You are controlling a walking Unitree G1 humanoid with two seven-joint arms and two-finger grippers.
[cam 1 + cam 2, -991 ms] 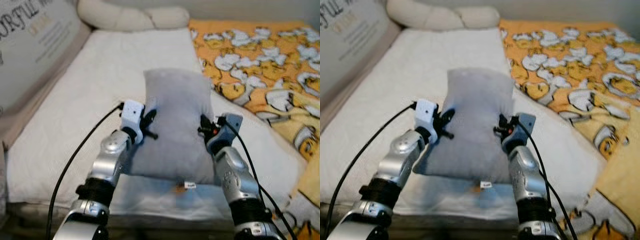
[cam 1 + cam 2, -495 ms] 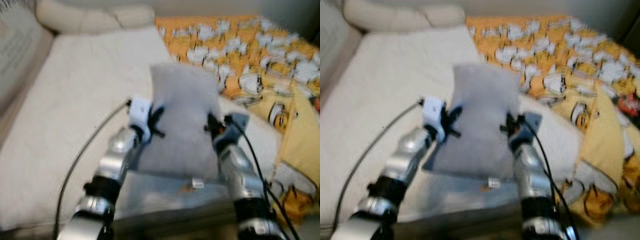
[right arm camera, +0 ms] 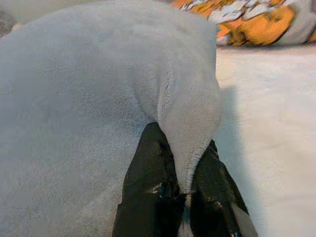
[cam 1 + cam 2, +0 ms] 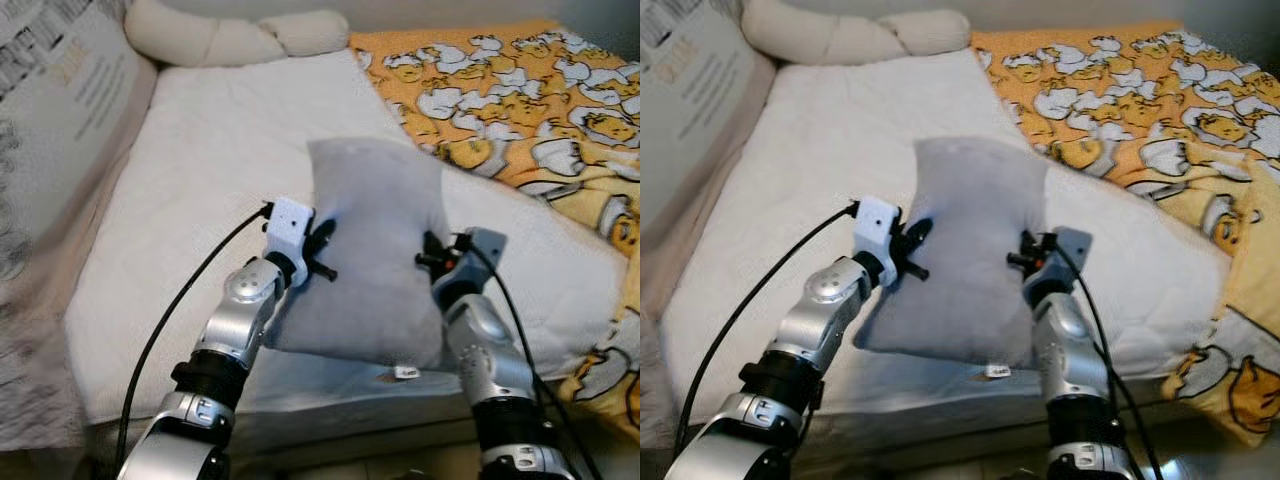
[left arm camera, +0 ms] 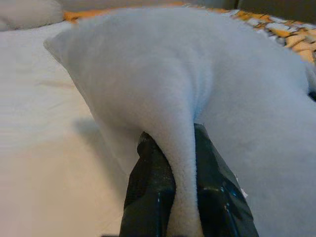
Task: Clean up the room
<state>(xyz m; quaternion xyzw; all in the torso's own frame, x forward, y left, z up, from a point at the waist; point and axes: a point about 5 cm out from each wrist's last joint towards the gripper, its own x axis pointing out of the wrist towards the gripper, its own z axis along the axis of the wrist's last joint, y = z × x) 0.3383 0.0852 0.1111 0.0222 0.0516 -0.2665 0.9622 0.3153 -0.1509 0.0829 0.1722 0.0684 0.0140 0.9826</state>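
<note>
A grey plush pillow (image 4: 375, 250) hangs upright above the front part of the white mattress (image 4: 220, 150), held from both sides. My left gripper (image 4: 322, 250) is shut on the pillow's left edge; in the left wrist view its black fingers (image 5: 153, 182) pinch a fold of grey fabric (image 5: 180, 148). My right gripper (image 4: 428, 262) is shut on the pillow's right edge, and the right wrist view shows its fingers (image 3: 150, 192) clamped on the grey pillow (image 3: 98, 98). A small white tag (image 4: 405, 372) dangles at the pillow's lower edge.
An orange blanket with a duck print (image 4: 520, 90) covers the bed's right side and drapes over the front right corner. A cream braided bolster (image 4: 230, 38) lies along the head of the bed. A lettered grey cushion panel (image 4: 60, 120) lines the left side.
The camera has swung, shifting the whole scene. Both grippers stay shut on the pillow, held at much the same height over the mattress.
</note>
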